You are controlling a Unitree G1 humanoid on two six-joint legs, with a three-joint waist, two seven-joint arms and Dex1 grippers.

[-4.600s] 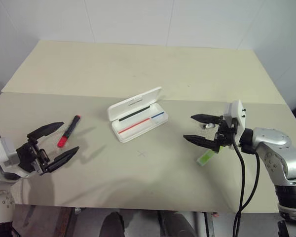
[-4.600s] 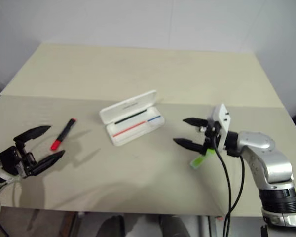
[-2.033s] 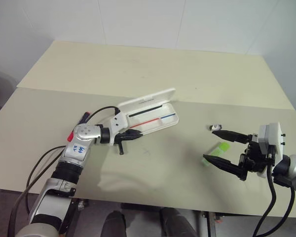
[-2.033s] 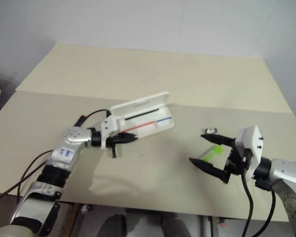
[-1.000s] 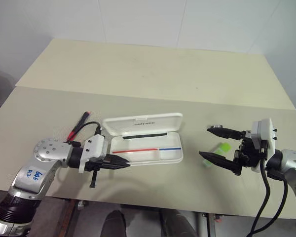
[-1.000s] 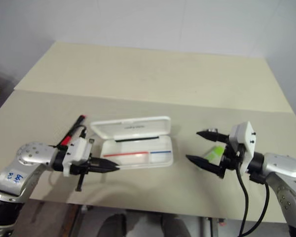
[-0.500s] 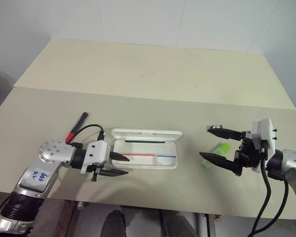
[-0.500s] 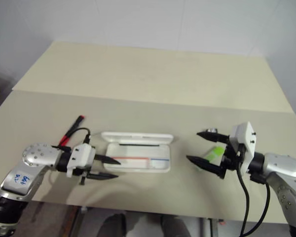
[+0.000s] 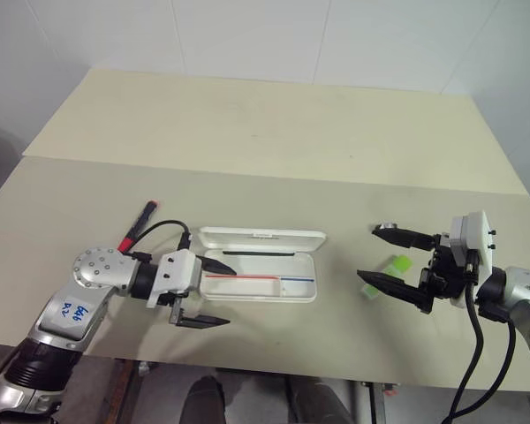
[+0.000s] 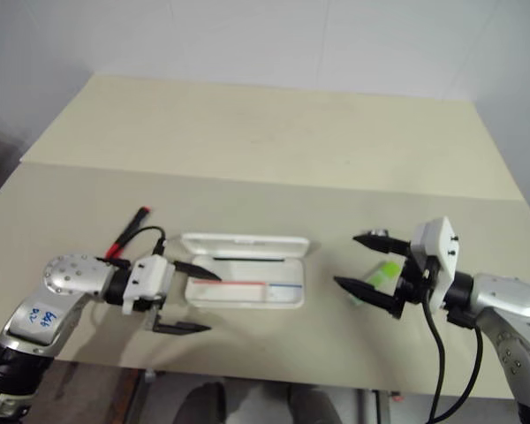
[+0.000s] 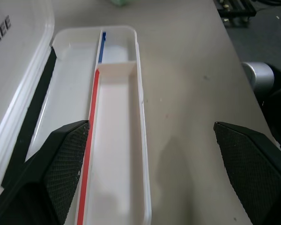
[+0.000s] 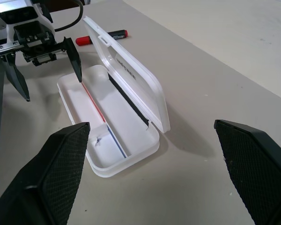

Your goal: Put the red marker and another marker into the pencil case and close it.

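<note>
The pencil case (image 9: 261,265) is seen lying open near the table's (image 9: 274,141) front edge, lid raised behind the tray, a red and a blue line along the inside. Dark lettering is carried on the lid (only "TREE" can be read, in the left wrist view). The left gripper (image 9: 214,292) is now spread wide at the case's left end, one finger over the tray end, one off the front, nothing held; a second ago it was pinched shut there. The red marker (image 9: 136,224) lies just behind the left arm. The green marker (image 9: 388,269) lies on the table below the right gripper (image 9: 396,261), which is wide open and empty, unchanged.
</note>
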